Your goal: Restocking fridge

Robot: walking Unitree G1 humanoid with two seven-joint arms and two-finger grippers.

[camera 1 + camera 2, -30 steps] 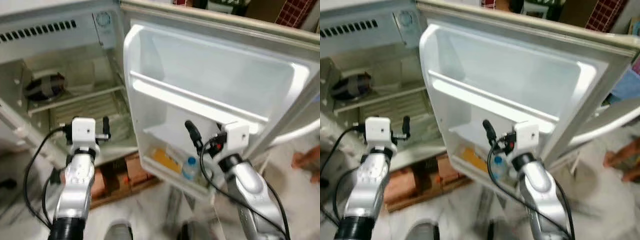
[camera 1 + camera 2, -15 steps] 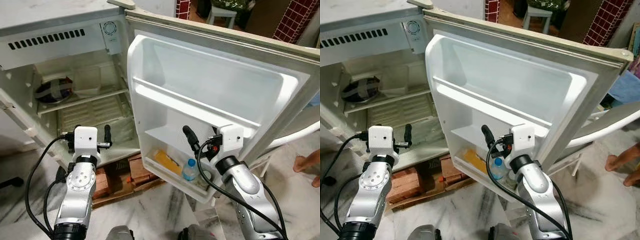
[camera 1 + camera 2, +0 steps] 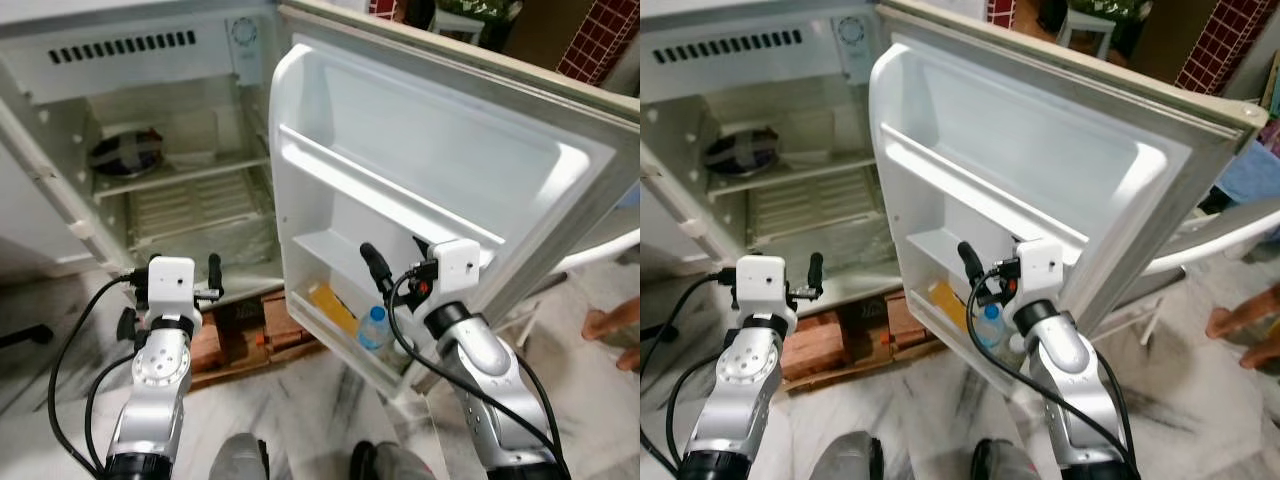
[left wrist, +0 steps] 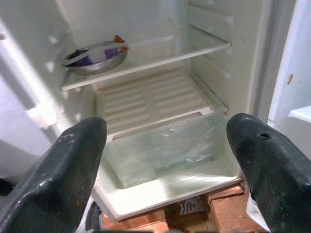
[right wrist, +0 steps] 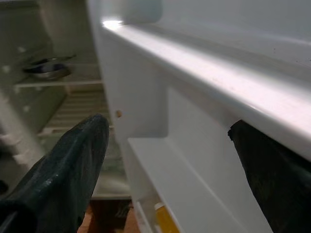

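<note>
Both grippers hang wide and hold nothing: the left gripper (image 4: 165,141) faces the fridge (image 3: 150,60), the right gripper (image 5: 167,145) faces its door (image 3: 450,160) above a bottle (image 3: 372,328).

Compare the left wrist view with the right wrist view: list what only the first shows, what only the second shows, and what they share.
Left wrist view alone: the clear crisper drawer at the fridge bottom and the bricks under the fridge. Right wrist view alone: the door shelf rail seen close up, and a yellow item in the lower door bin. Both share the metal bowl on the upper interior shelf, the ribbed shelf below it, and two spread black fingers framing the scene.
</note>
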